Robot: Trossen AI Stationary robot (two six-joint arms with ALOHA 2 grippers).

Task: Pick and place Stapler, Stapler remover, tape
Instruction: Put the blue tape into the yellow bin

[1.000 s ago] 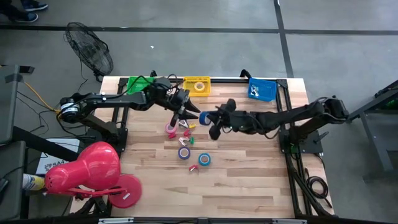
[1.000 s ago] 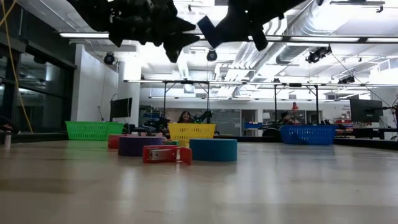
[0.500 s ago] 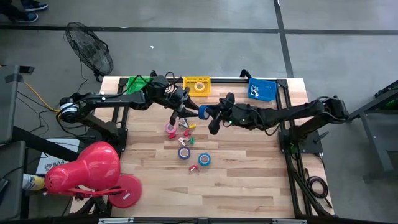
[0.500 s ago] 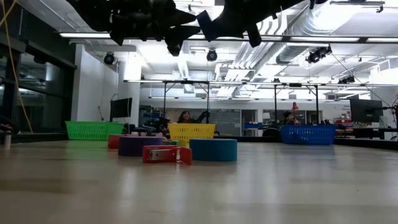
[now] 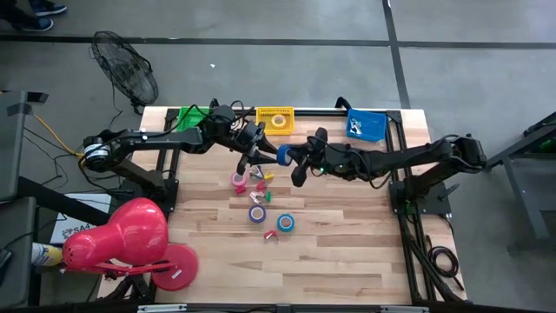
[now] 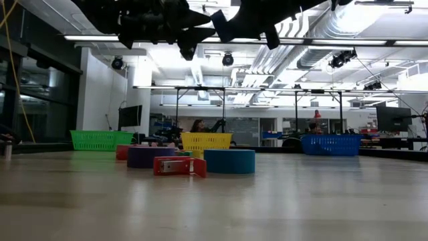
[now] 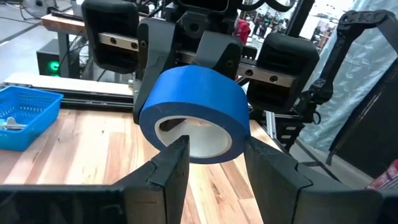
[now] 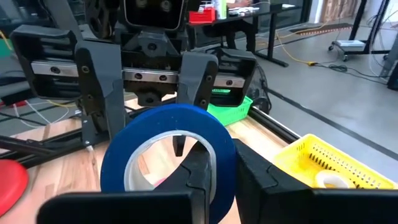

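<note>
Both grippers meet above the table's far centre, left gripper and right gripper flanking a blue tape roll. Pink, purple and blue rolls lie below. Green, yellow and blue baskets line the far edge.
</note>
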